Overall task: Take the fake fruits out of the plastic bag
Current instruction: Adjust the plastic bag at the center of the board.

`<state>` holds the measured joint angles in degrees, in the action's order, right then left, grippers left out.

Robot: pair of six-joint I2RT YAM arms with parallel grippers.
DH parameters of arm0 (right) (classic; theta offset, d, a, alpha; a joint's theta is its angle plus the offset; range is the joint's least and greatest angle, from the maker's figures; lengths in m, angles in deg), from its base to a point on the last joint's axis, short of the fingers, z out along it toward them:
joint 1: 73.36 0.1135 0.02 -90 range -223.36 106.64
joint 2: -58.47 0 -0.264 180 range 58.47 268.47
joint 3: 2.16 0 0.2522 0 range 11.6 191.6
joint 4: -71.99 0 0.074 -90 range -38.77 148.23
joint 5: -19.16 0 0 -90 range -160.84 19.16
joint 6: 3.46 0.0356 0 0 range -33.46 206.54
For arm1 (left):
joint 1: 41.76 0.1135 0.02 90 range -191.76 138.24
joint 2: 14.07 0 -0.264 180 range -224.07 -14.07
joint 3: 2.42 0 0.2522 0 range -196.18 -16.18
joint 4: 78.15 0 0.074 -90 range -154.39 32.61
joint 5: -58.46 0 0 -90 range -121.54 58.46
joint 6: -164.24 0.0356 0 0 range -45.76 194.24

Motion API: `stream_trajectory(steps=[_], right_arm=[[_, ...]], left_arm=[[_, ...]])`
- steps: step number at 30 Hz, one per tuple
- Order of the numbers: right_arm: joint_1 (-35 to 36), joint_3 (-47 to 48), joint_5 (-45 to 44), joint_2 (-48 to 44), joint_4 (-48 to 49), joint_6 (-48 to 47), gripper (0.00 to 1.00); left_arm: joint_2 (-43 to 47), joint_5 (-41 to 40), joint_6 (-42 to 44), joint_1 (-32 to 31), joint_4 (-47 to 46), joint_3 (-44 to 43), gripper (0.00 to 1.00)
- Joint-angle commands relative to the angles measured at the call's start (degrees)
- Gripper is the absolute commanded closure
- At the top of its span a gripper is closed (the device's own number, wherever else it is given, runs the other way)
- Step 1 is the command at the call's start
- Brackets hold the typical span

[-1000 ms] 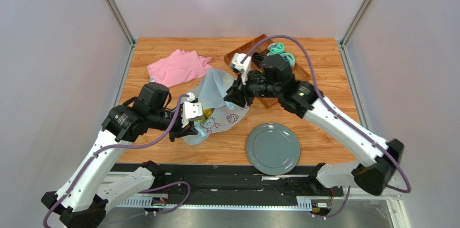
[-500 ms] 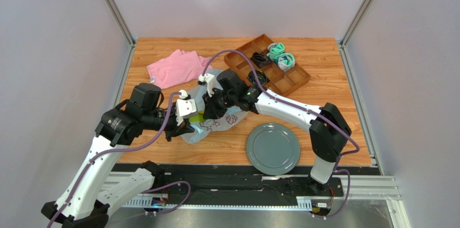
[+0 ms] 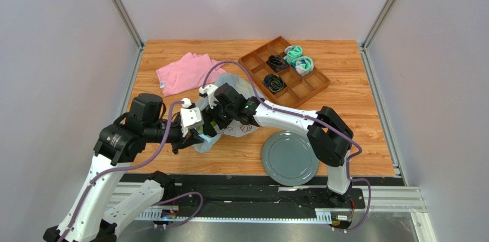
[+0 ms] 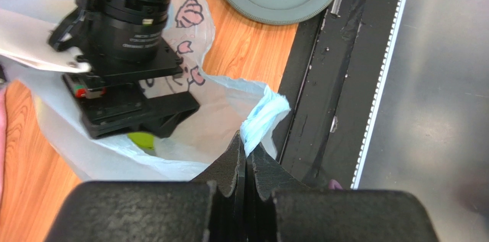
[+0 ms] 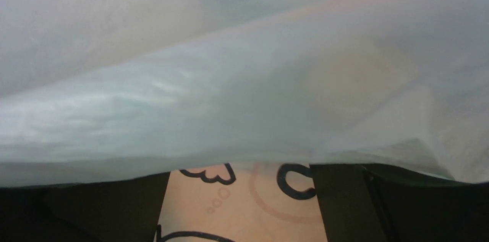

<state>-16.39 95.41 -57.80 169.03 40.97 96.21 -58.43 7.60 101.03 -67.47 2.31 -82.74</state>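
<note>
Two arms meet at the plastic bag (image 3: 241,128), which lies crumpled on the wooden table (image 3: 356,116) left of centre, cartoon print facing up. Left gripper (image 4: 245,151) is clamped tight on a bunched pale-blue bit of the bag's rim at the bag's 7 o'clock side, fingers pressed together. Right gripper (image 3: 211,123) reaches in from 2 o'clock and sits in the bag mouth. Its wrist view is mostly covered by bag film, with both fingers (image 5: 367,205) spread wide apart and nothing between them but the printed film. One lime-green fruit (image 4: 140,139) shows inside the bag just under the right gripper; other fruits can't be made out. Grey plate (image 3: 290,157) sits at 4 o'clock of the bag, near it. Pink cloth (image 3: 186,73) is at 11 o'clock. Divided wooden tray (image 3: 307,88) with rolled socks (image 3: 298,57) is at 1 o'clock.
</note>
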Motion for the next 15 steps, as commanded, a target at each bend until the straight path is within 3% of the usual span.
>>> stream_trajectory(steps=[1, 7, 15], right_arm=[[1.6, 3.7, -9.8, 2.3, 1.1, -0.3, 0.02], [2.9, 7.1, -15.9, 6.0, 1.0, -0.1, 0.02], [0.2, 11.6, -9.4, 2.0, -3.1, -2.9, 0.04]], left_arm=[[0.9, 4.2, -1.9, 0.3, 0.5, 0.5, 1.00], [1.1, 5.6, -2.0, 0.3, 1.8, -0.6, 1.00], [1.6, 5.1, -2.5, 0.3, 1.3, -0.3, 1.00]])
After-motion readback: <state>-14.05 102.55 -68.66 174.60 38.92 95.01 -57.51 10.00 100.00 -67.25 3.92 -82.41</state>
